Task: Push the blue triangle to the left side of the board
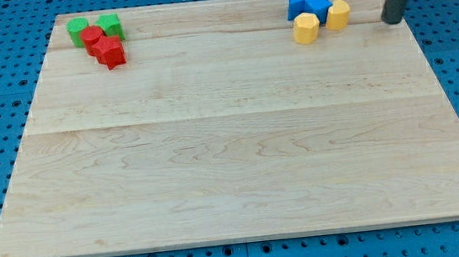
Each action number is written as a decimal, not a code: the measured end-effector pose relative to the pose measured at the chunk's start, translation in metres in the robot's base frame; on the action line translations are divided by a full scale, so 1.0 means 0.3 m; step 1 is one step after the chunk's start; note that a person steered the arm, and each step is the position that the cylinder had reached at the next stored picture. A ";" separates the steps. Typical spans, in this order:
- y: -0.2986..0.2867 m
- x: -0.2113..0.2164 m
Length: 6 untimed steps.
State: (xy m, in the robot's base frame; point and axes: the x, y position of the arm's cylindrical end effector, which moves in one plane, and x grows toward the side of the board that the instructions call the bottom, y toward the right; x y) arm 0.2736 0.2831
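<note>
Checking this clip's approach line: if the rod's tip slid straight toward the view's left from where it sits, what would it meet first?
Probably the yellow block nearest my tip, standing right of the cluster; the blue triangle lies behind it. Depth is unclear, so the tip might pass just below.

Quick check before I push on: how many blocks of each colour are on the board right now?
Green blocks: 2
Red blocks: 2
Blue blocks: 2
Yellow blocks: 2
Total: 8
My tip sits right of the yellow pair.

High frontal view over board [242, 169]
</note>
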 end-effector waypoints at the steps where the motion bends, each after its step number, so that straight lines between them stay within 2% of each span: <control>1: -0.047 -0.120; 4: -0.523 -0.153; 6: -0.668 -0.177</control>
